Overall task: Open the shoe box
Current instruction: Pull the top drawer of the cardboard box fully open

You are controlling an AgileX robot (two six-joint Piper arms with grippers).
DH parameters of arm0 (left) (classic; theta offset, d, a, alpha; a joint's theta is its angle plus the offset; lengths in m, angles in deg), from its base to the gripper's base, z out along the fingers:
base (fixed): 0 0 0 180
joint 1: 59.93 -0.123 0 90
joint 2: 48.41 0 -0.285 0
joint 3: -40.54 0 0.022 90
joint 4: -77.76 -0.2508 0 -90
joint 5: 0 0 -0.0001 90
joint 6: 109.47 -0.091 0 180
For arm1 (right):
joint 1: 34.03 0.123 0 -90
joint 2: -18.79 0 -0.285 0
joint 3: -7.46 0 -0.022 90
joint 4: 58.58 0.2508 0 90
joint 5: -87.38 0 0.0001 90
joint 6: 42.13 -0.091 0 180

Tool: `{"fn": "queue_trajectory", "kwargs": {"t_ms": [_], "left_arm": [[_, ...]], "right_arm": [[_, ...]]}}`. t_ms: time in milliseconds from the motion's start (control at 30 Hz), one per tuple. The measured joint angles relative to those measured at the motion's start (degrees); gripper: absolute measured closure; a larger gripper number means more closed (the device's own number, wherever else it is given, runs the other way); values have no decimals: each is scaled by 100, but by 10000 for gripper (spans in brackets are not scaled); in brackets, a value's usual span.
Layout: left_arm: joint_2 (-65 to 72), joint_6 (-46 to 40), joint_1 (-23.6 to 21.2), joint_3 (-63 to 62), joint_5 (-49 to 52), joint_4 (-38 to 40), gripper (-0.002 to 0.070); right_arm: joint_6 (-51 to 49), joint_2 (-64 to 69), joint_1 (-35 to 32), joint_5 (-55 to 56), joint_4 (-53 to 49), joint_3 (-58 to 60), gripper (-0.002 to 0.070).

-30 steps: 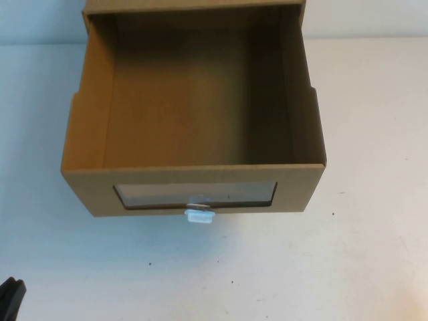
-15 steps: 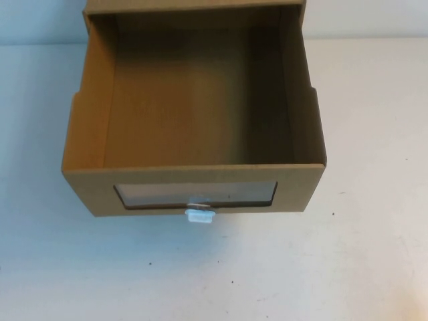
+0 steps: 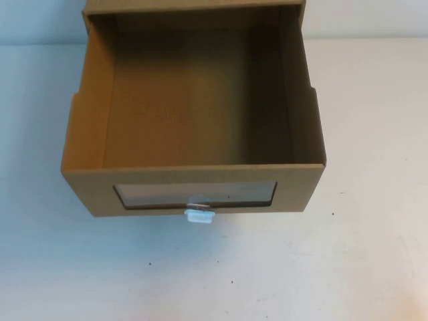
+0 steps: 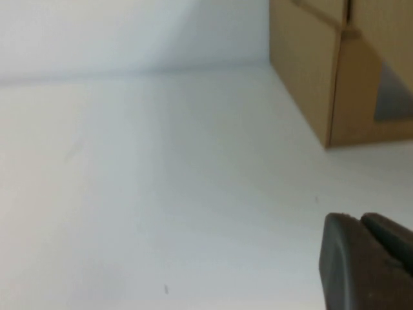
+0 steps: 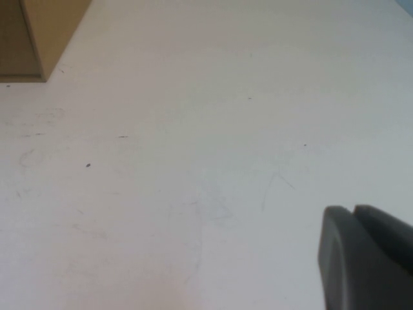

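Note:
The brown cardboard shoe box (image 3: 301, 120) stands at the back middle of the white table, its drawer pulled out toward me and empty inside. The drawer's front has a clear window (image 3: 227, 192) and a small white pull tab (image 3: 198, 215). Neither gripper shows in the high view. In the left wrist view my left gripper (image 4: 360, 218) is shut with nothing in it, low over the table, and a corner of the box (image 4: 310, 71) lies some way ahead. My right gripper (image 5: 353, 210) is shut and empty too, well away from the box corner (image 5: 55, 26).
The box's outer sleeve (image 3: 194, 5) sits at the far edge against the pale wall. White table surface (image 3: 348, 267) with a few dark specks stretches in front of the box and to both sides.
A second ago a black tip of my left gripper showed at the bottom left corner of the high view; it has drawn back out of sight. The box has not moved.

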Motion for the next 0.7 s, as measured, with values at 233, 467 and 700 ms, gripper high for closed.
{"fn": "queue_trajectory", "kwargs": {"t_ms": [233,467,700], "left_arm": [[0,132,0,13,951,-102,680],[0,167,-22,13,1028,-115,680],[0,167,-22,13,1028,-115,680]], "right_arm": [[0,0,0,0,0,0,689],[0,0,0,0,0,0,690],[0,0,0,0,0,0,689]]}}
